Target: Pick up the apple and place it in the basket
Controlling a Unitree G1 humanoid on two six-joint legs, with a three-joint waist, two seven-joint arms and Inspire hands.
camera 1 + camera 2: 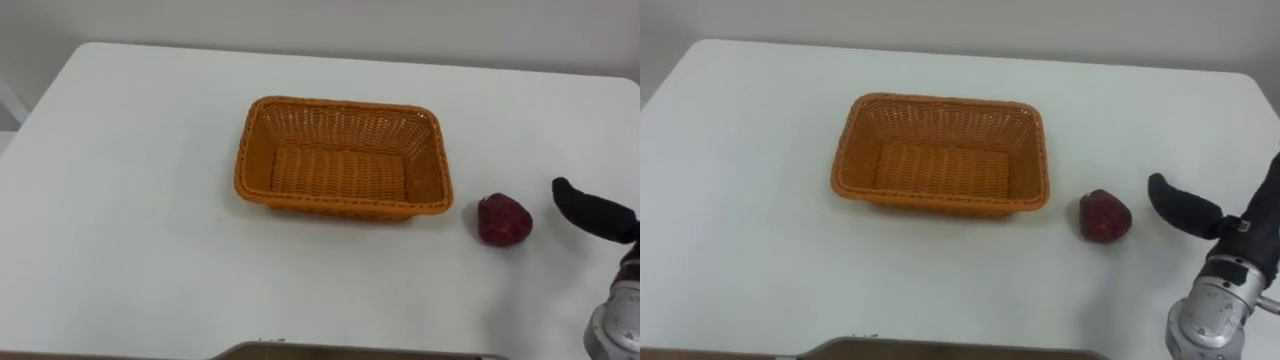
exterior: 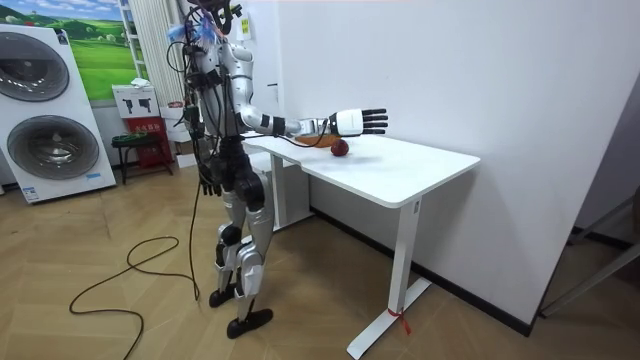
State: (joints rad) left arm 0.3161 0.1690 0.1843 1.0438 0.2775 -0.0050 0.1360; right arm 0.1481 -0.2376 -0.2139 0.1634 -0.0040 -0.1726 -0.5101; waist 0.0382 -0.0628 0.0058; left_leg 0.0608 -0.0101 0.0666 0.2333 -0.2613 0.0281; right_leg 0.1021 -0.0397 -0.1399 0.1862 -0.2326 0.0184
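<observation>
**Inspector:** What is the right hand doing?

**Technician:** The right hand point(image 1: 1185, 210) is reaching in from the right edge of the eye views, over the white table point(image 1: 760, 250). In the room view its fingers point(image 2: 376, 121) are extending straight and slightly spread, so the hand is open and gripping nothing. In the eye views one dark digit is pointing toward the apple point(image 1: 1105, 217).

**Inspector:** Is the hand touching the apple?

**Technician:** No. A strip of bare tabletop is showing between the digit's tip and the fruit.

**Inspector:** Where is the apple sitting?

**Technician:** The dark red apple is resting on the table, between the right hand and the orange wicker basket point(image 1: 940, 204). It is lying near the basket's right short end, outside the rim and apart from it. The basket is standing upright near the middle of the table, with its long side facing the robot.

**Inspector:** And the left hand?

**Technician:** The left hand point(image 2: 207, 185) is hanging beside the hip in the room view, and it is open. The robot is standing upright at the table's long side, with its right arm stretching out level over the top.
</observation>
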